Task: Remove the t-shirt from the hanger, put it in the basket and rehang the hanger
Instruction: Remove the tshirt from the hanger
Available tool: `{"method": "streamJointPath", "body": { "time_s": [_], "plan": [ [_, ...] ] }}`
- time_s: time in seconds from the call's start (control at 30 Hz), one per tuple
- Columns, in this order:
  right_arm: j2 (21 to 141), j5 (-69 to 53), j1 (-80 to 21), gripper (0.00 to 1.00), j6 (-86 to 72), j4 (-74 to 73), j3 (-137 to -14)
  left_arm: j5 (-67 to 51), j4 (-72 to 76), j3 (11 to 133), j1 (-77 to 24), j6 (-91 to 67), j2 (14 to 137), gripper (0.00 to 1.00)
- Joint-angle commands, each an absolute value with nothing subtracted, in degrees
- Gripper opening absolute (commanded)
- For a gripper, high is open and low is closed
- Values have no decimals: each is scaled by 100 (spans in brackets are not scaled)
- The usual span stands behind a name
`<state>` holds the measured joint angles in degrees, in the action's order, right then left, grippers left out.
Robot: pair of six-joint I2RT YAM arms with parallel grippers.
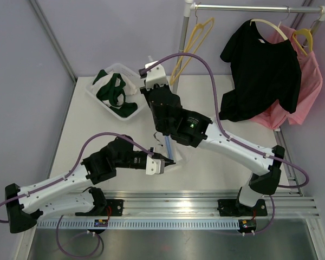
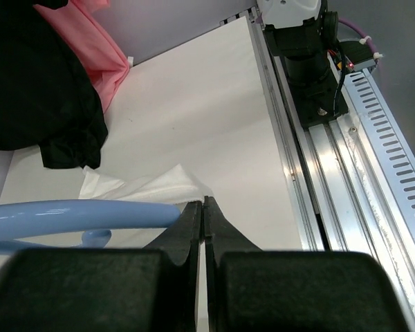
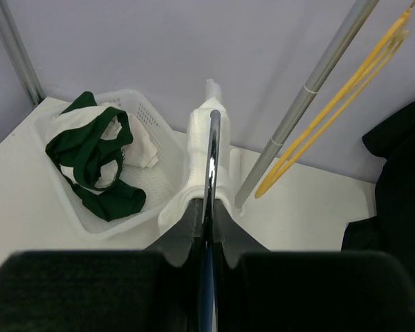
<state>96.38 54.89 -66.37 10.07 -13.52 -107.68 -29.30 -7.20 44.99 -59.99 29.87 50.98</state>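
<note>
While your left tool (image 2: 204,207) sits closed low over the surface (image 2: 194,117), fingers pressed together with nothing visible between them, its tips meet the edge of the white t-shirt (image 2: 145,188). That shirt hangs crumpled above the surface, touching the blue hanger (image 2: 76,213), whose tube passes just on the far side of your fingers. Whether the tips pinch any cloth, you cannot tell.

Your right tool (image 3: 207,218) is up over the middle of the surface, clamped on the same hanger's thin metal hook, which rises between the fingers. Just past those fingers a white bunched mass (image 3: 197,159) wraps the hook. It looks like cloth, though you cannot be sure it belongs to the shirt.

Further out, at the far left, a white basket (image 3: 162,128) holds green and white clothes (image 3: 90,159). At the far right stands the rack pole (image 3: 311,90) with a yellow hanger (image 3: 332,100) beside it. Beyond that, a black shirt (image 1: 265,65) and a pink garment (image 1: 306,92) hang from the rail (image 1: 249,8).
</note>
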Motion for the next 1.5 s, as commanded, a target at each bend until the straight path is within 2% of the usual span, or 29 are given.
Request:
{"method": "streamJointPath", "body": {
  "time_s": [0.0,0.47,0.57,0.7,0.83,0.93,1.03,1.23,1.47],
  "plan": [
    [9079,5405,-6645,0,633,-1774,-11066,-2769,-404,4509,-5994,3120,4940,0],
    [7990,5361,-6645,0,509,-1767,-10020,-3498,-958,4720,-6003,3331,5001,1],
    [7998,5353,-6653,0,414,-1889,-10054,-3008,-678,4702,-6003,3129,5036,0],
    [7910,4871,-6645,0,88,-2476,-10134,-1622,-63,4623,-5985,2787,5238,0],
    [7787,4255,-6653,0,-202,-2891,-10116,-1161,298,4597,-5941,2365,5212,0],
    [7726,4254,-6645,0,-298,-3102,-10055,-713,649,4518,-5889,2102,5002,0],
    [7612,4237,-6653,0,-386,-3173,-9906,-466,869,4456,-5617,1751,4878,0],
    [7305,3947,-6645,0,-589,-3226,-9563,-598,695,4877,-4432,837,5246,0],
    [7119,3867,-6645,0,-729,-3208,-9202,-335,466,5220,-3762,220,5563,0]
  ]
}}
